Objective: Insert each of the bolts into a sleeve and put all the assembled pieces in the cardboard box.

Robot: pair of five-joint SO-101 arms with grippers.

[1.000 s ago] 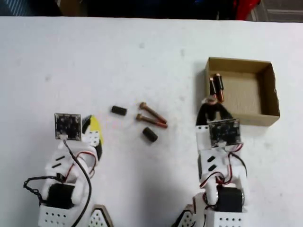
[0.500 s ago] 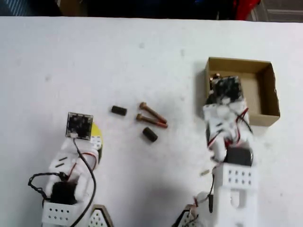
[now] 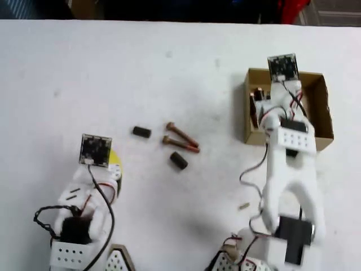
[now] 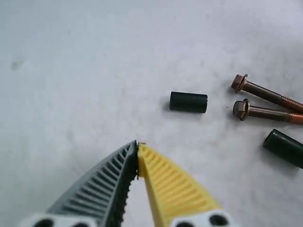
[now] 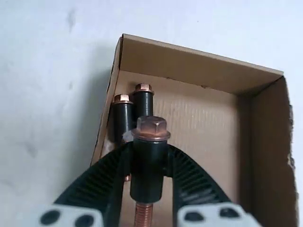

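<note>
Two assembled pieces (image 5: pixel 125 119) lie at the box's (image 5: pixel 203 64) left wall; the right hand (image 5: pixel 148 153) grips a third piece (image 5: pixel 147 185) over the box and should lower it alongside before letting go. The left hand (image 4: pixel 138 144) is clenched, empty.
</note>
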